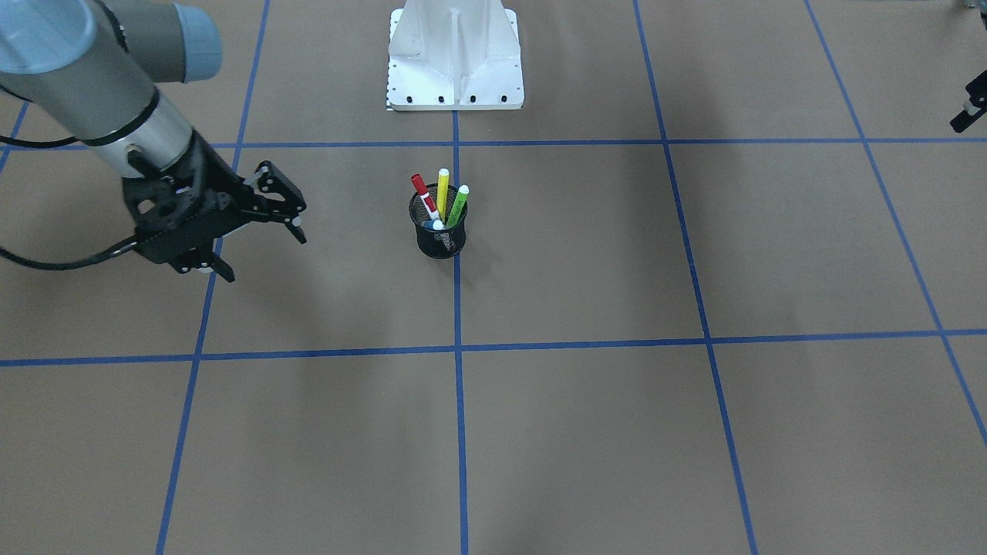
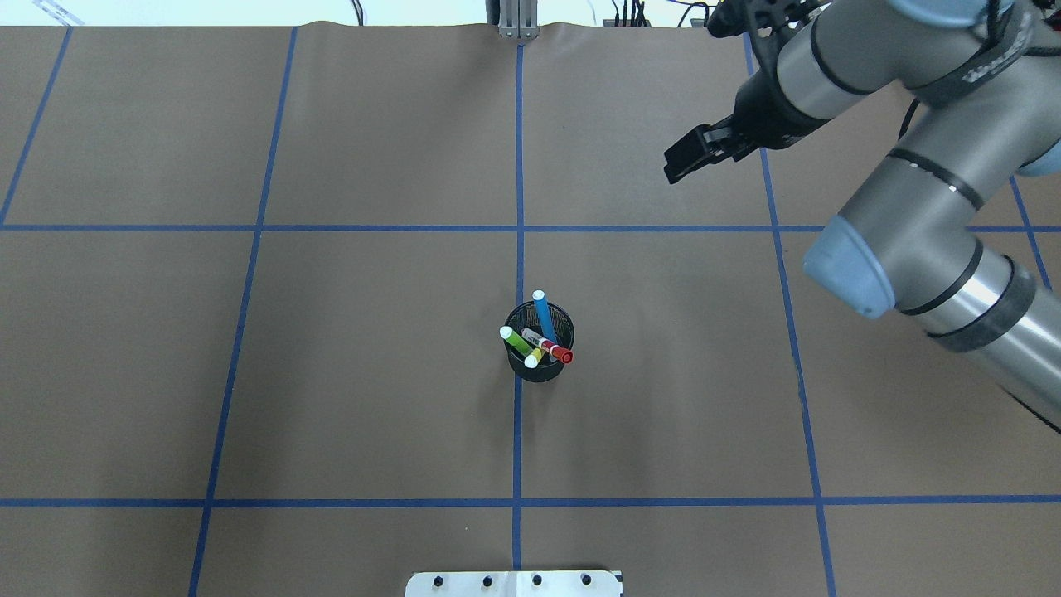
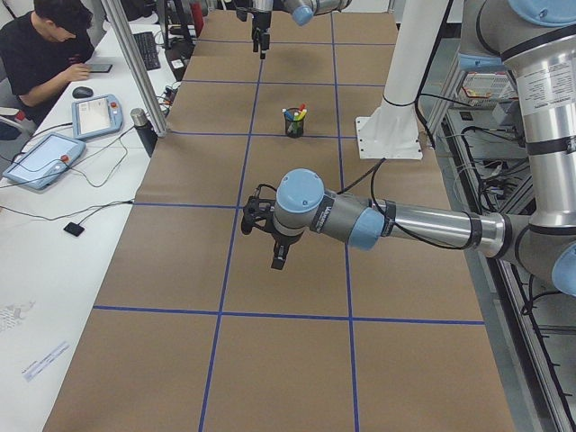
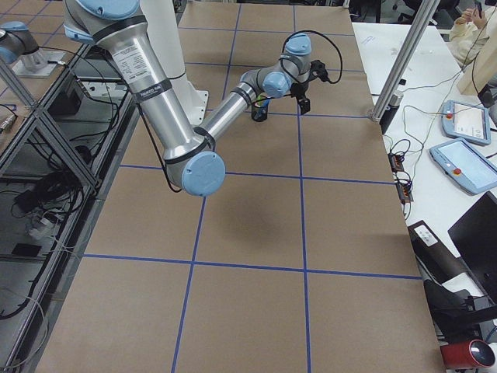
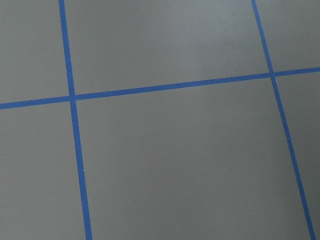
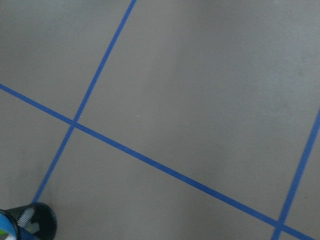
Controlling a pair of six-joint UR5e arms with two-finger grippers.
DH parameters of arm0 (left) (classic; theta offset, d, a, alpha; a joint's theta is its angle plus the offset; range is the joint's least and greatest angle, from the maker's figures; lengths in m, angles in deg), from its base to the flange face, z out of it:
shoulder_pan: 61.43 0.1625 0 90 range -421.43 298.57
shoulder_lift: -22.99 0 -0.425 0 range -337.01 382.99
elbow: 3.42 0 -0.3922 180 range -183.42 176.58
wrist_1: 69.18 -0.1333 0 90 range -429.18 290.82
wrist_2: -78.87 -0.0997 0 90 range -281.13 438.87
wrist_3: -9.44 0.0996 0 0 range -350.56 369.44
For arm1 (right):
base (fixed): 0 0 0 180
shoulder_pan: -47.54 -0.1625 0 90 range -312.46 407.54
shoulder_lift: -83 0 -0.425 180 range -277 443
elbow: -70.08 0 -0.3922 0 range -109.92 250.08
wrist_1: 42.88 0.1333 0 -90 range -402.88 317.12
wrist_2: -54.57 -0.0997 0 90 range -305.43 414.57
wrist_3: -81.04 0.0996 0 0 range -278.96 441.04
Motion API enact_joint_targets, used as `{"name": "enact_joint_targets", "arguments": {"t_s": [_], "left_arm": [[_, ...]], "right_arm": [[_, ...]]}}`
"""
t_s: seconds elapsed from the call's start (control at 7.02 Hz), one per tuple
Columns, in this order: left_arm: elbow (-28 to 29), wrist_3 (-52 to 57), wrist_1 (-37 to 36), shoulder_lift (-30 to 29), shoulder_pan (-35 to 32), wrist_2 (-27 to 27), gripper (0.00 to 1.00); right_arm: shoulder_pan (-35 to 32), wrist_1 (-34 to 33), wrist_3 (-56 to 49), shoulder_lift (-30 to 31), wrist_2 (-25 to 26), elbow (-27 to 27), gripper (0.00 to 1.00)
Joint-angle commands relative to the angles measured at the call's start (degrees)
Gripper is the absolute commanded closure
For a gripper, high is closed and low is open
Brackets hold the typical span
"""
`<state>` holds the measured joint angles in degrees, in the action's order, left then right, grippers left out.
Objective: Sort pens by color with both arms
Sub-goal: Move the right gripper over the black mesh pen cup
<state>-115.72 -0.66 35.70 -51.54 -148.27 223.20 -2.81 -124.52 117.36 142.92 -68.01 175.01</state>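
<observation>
All four pens stand loose in the black mesh cup on the centre tape line of the brown counter, a little way out from the white pedestal base. None is sorted yet. The blue pen leans toward the far side, the green pen to the left, and the red-capped pen lies across to the right over the yellow pen. The right pincer hangs above the counter on the right, well apart from the cup, spread wide and holding nothing. The left pincer is off to the left, also well apart from the cup; its jaws are spread wide too. The pens look light and stiff, with smooth round plastic barrels that would likely slip or roll in a loose pinch. The best hold is probably on the upper barrel, just under the cap, where each stands above the rim. Each should be drawn out along its own lean. Since they cross, the top-lying red-capped one seems the easiest first pick. The cup looks light too, and may drag or tip.
</observation>
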Motion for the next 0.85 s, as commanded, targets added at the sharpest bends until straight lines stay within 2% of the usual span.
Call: {"name": "enact_joint_targets", "arguments": {"t_s": [0.0, 0.14, 0.43, 0.71], "left_arm": [[0.76, -0.01, -0.03, -0.18, 0.09, -0.01, 0.00], [0.94, -0.01, -0.03, -0.18, 0.18, -0.01, 0.00], [1.12, -0.01, 0.06, -0.18, 0.09, -0.01, 0.00], [1.12, -0.01, -0.03, -0.36, 0.18, 0.07, 0.00]], "right_arm": [[7.34, 1.92, 6.09, -3.56, 8.03, -0.16, 0.01], [11.46, 1.66, 9.18, -5.59, 12.84, -0.94, 0.01], [14.48, 0.78, 13.74, -12.44, 17.09, -7.69, 0.02], [16.51, 0.60, 14.13, -12.46, 19.66, -8.51, 0.10]]}}
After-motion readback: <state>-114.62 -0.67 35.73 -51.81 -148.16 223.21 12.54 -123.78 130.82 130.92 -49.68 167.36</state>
